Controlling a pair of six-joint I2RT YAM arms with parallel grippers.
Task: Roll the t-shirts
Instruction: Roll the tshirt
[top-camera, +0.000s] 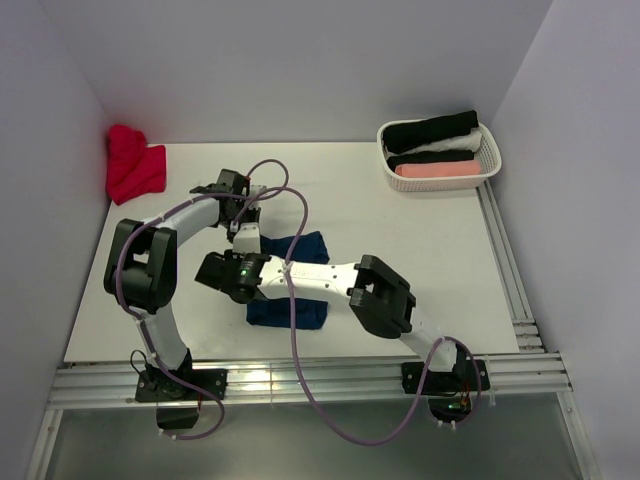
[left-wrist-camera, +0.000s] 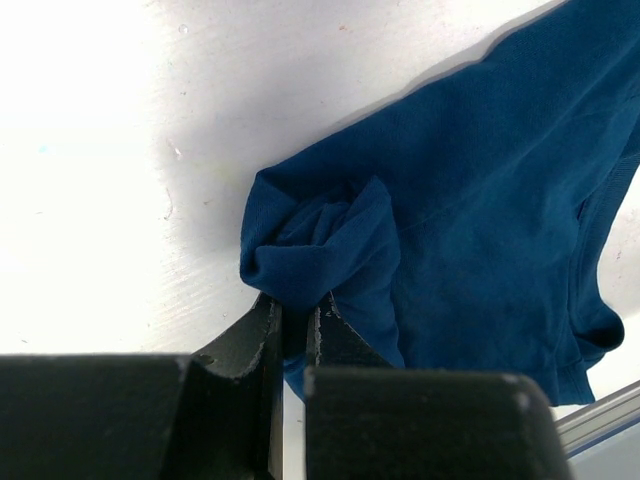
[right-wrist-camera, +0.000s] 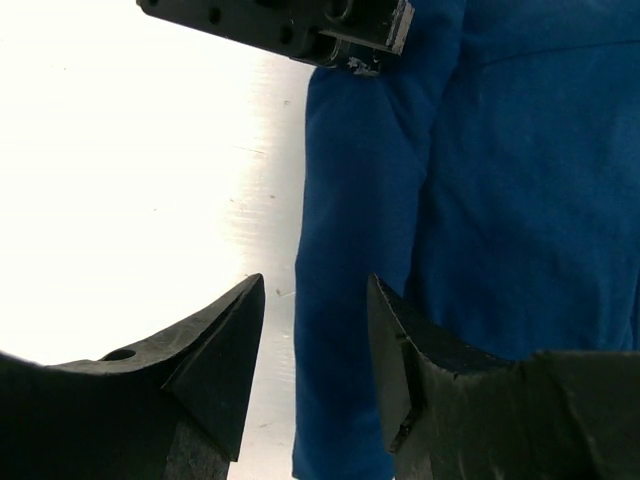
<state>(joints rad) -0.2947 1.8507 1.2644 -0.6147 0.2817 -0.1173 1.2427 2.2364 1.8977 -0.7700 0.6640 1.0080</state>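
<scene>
A navy blue t-shirt (top-camera: 303, 248) lies folded into a broad rectangle on the white table (top-camera: 400, 230), partly hidden under my right arm. My left gripper (top-camera: 243, 231) is at its far end. In the left wrist view that gripper (left-wrist-camera: 293, 305) is shut on a bunched corner of the navy shirt (left-wrist-camera: 480, 200). My right gripper (top-camera: 222, 275) hangs low over the shirt's left edge. In the right wrist view it (right-wrist-camera: 315, 290) stands open, its jaws either side of the folded edge of the shirt (right-wrist-camera: 500, 200) without pinching it. The left gripper's body (right-wrist-camera: 290, 25) shows at the top there.
A crumpled red t-shirt (top-camera: 135, 165) lies at the back left corner. At the back right a white basket (top-camera: 488, 150) holds rolled black (top-camera: 432, 130), white (top-camera: 445, 148) and pink (top-camera: 435, 169) shirts. Metal rails (top-camera: 510, 270) run along the right and near edges.
</scene>
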